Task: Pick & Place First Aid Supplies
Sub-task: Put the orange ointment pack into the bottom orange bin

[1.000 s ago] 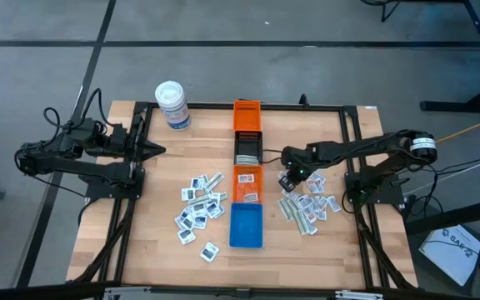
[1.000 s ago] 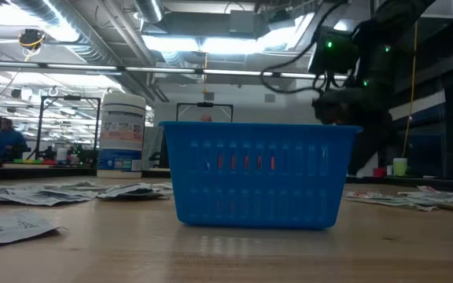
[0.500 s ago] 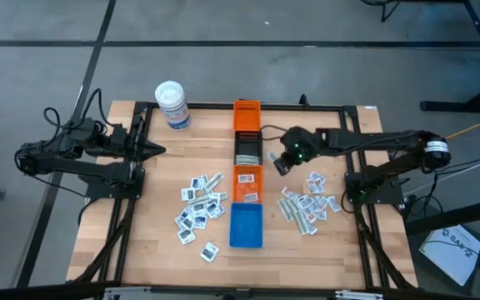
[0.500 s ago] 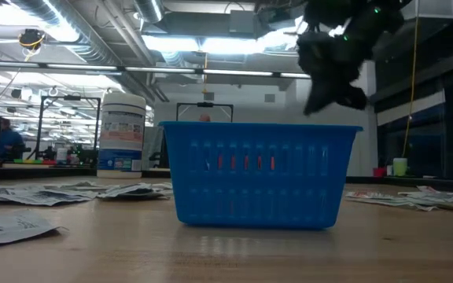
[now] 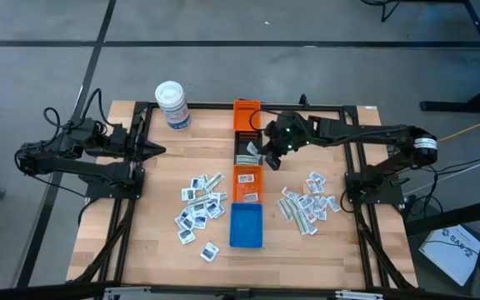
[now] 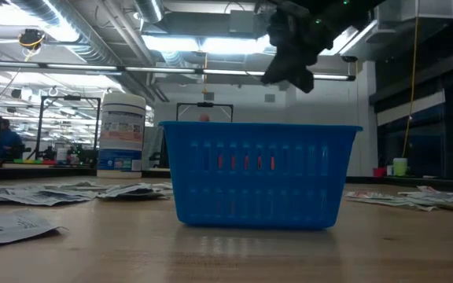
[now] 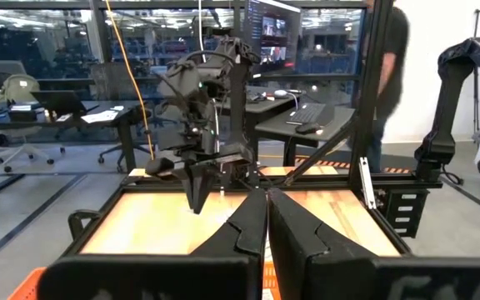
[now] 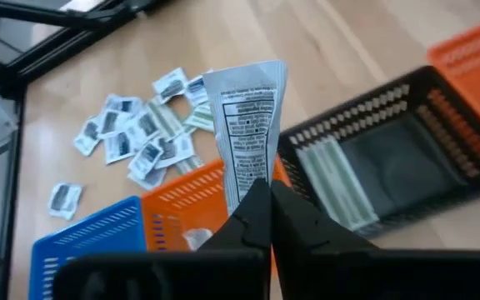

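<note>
**A packet over the black bin**

We see a wood table (image 5: 148, 225) mid-frame, grey floor around. Four bins in a row; the black bin (image 5: 247, 147) holds pale strips (image 8: 333, 177). The right gripper (image 5: 264, 158) pinches a packet (image 8: 243, 125) above it. The left gripper (image 5: 158, 151) is clenched, empty.

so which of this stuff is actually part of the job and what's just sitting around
Job:
- packet pinched in right claw
- loose packets left of the bins, more right
- bin row, black bin holding strips

Lying about:
- white tub
- left claw, parked shut
</note>
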Robot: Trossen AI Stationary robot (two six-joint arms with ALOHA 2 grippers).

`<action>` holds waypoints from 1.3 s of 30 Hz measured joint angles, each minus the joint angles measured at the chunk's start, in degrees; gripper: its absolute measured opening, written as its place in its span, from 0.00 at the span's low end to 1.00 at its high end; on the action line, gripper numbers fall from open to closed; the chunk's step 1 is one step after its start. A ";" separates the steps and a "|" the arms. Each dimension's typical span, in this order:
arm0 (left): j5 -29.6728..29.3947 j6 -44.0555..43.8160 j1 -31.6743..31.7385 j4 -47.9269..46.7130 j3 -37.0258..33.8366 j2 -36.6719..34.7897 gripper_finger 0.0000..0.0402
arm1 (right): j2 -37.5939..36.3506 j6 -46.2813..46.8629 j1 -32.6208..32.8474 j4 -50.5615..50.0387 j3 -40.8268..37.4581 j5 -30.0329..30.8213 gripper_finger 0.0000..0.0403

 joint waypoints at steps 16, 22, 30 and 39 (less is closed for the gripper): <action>0.00 0.00 -0.01 0.00 0.00 -0.01 0.02 | 8.29 -2.59 1.07 -0.21 3.44 -11.83 0.01; -0.01 -0.01 0.00 0.00 0.00 0.01 0.03 | 11.66 -2.57 3.72 -0.63 3.44 -13.87 0.01; 0.00 0.00 -0.01 0.00 0.00 0.00 0.03 | 16.22 -1.94 5.43 -0.66 3.44 -13.44 0.06; 0.00 -0.01 -0.01 0.00 0.01 -0.01 0.03 | 16.85 1.54 6.01 -0.70 3.44 -12.49 0.26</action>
